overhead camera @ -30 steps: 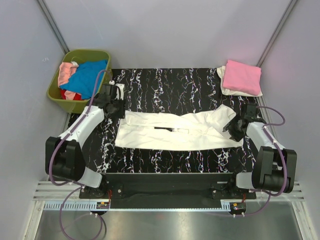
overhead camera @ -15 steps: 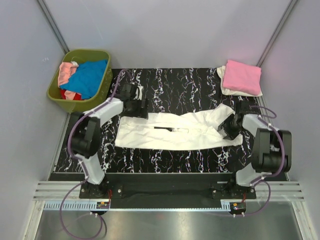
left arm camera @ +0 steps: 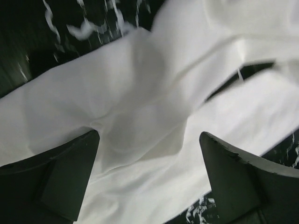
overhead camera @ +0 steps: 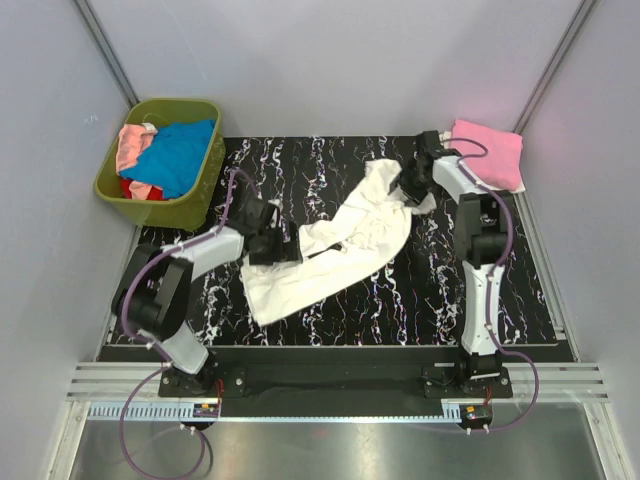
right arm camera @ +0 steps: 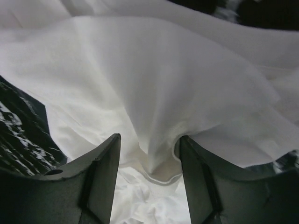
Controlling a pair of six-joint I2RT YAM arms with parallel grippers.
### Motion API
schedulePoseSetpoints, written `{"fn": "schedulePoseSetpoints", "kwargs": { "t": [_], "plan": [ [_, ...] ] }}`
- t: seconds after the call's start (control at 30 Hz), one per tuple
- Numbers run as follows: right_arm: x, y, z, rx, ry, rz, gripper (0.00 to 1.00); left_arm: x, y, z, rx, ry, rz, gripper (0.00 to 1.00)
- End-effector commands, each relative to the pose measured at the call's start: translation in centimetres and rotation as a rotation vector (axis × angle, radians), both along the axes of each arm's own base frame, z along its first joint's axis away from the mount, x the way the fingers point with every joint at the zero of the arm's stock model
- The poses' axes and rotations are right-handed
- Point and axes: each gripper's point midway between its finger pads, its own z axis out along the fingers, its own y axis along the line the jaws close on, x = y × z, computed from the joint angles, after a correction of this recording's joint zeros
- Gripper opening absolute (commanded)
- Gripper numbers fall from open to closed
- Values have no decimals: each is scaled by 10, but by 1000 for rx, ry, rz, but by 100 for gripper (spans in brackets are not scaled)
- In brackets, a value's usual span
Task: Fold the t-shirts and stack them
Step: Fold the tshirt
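Note:
A white t-shirt [overhead camera: 335, 245] lies crumpled in a diagonal band on the black marbled mat [overhead camera: 420, 290], from front left to back right. My left gripper [overhead camera: 275, 245] is open over its left part, and cloth fills the gap between the fingers in the left wrist view [left arm camera: 149, 135]. My right gripper [overhead camera: 410, 188] is half open on the shirt's back right end, with a fold between the fingers in the right wrist view [right arm camera: 149, 137]. A folded pink t-shirt [overhead camera: 488, 152] lies at the back right corner, just right of that gripper.
An olive-green basket [overhead camera: 115, 192] stands off the mat's back left corner, holding a blue shirt [overhead camera: 180, 155], a pink one [overhead camera: 130, 145] and a red one [overhead camera: 135, 188]. Grey walls enclose the table on three sides.
My right gripper has swung from the right side to the back, dragging the shirt's right end toward the pink shirt. My left gripper moved right and forward onto the shirt. The shirt now lies diagonal.

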Motion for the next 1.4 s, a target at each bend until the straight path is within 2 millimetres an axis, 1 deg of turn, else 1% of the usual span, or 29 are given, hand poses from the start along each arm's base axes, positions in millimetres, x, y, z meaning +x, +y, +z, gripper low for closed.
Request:
{"fn": "schedulePoseSetpoints", "kwargs": {
  "t": [0.0,0.03,0.07,0.1,0.13,0.17,0.23,0.27,0.3,0.33,0.4,0.47,0.5,0.53,0.57,0.6,0.63,0.7,0.77,0.8,0.83,0.87,0.9,0.93,1.0,1.07,1.1,1.3,1.37],
  "plan": [
    [49,41,20,64,-40,43,60,-82,1,-19,-25,213,71,99],
    [52,58,-12,88,14,77,61,-89,-1,-16,-40,211,82,99],
    [87,71,26,131,-116,99,61,-106,-4,-17,-42,224,71,99],
    [99,82,27,163,-146,120,62,-111,-10,-2,-80,196,92,99],
    [108,95,-7,205,-131,127,63,-118,-14,4,-91,184,92,99],
    [125,112,19,297,-229,168,64,-135,-18,6,-59,174,68,99],
    [155,130,28,396,-391,201,68,-143,-29,41,-97,72,87,99],
    [152,137,11,454,-372,205,70,-164,-31,50,-52,50,42,99],
    [158,140,19,476,-424,216,73,-149,-30,90,-75,-107,101,99],
    [163,145,27,486,-476,242,75,-149,-28,109,-69,-181,106,99],
    [170,150,65,495,-572,283,80,-146,-22,159,-76,-400,94,99],
    [171,151,94,501,-632,306,83,-134,-23,177,-151,-531,122,99],
    [171,149,140,496,-715,320,85,-131,-22,175,-196,-530,187,99],
    [170,146,144,471,-723,316,90,-130,-19,168,-231,-508,254,99],
    [167,145,160,464,-746,320,91,-127,-19,156,-284,-498,297,99],
    [159,143,201,461,-801,330,92,-125,-29,156,-295,-549,192,99],
    [154,140,207,441,-799,340,94,-116,-43,173,-365,-616,135,99],
    [134,134,243,398,-798,358,96,-110,-45,169,-229,-613,56,99],
    [120,122,233,318,-737,351,97,-95,-37,162,-1,-585,61,99],
    [101,115,258,297,-740,340,97,-89,-34,160,84,-584,54,99],
    [88,110,216,272,-634,321,97,-84,-31,155,156,-572,55,99],
    [72,106,239,262,-668,326,97,-77,-27,150,261,-547,70,99],
    [62,105,228,248,-642,325,97,-75,-27,148,290,-535,70,99],
    [48,99,185,207,-550,306,97,-72,-30,151,297,-530,68,99],
    [31,94,166,166,-497,297,95,-74,-37,144,290,-510,35,99],
    [11,94,134,118,-375,311,93,-78,-38,140,257,-499,36,98],
    [10,91,117,61,-341,318,91,-80,-37,138,250,-494,42,98],
    [-2,112,84,-89,-254,378,91,-92,-14,104,265,-401,97,99],
    [4,120,86,-129,-265,387,91,-94,-5,85,265,-343,120,99]
  ]
}}
